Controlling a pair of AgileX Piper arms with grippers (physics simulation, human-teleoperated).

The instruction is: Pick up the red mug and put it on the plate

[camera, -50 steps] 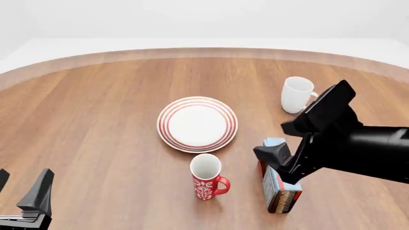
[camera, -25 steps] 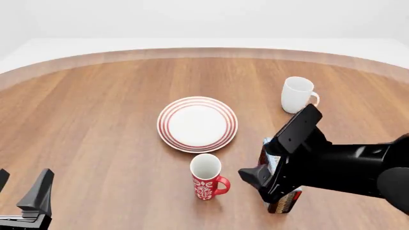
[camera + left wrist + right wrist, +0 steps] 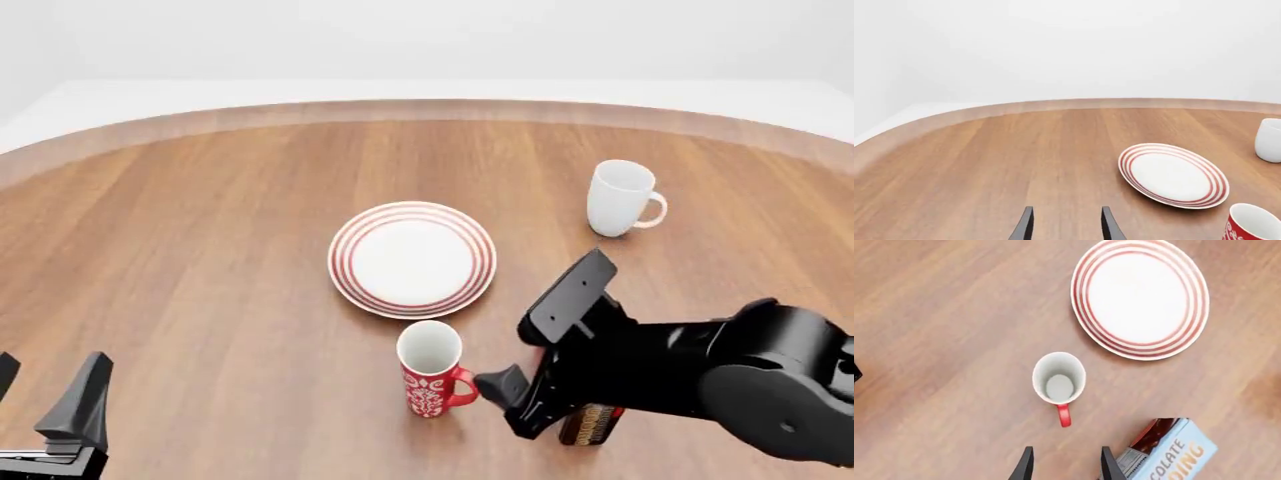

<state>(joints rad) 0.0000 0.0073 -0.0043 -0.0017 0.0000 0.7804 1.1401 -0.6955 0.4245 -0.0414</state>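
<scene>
The red mug stands upright on the table just in front of the plate, its handle pointing right toward my right gripper. The right gripper hovers low beside the mug's handle, open, with nothing between its fingers. In the right wrist view the mug lies ahead of the open right gripper, handle toward the fingers, and the plate is beyond it. My left gripper rests open at the front left, far from both. The left wrist view shows the left gripper, the plate and the mug's rim.
A plain white mug stands at the back right, also in the left wrist view as the white mug. A chocolate box lies under my right arm, right of the red mug; the box shows beside the right fingers.
My right arm has come down and swung left toward the red mug, now covering most of the box. The mug, plate and left arm have not moved.
</scene>
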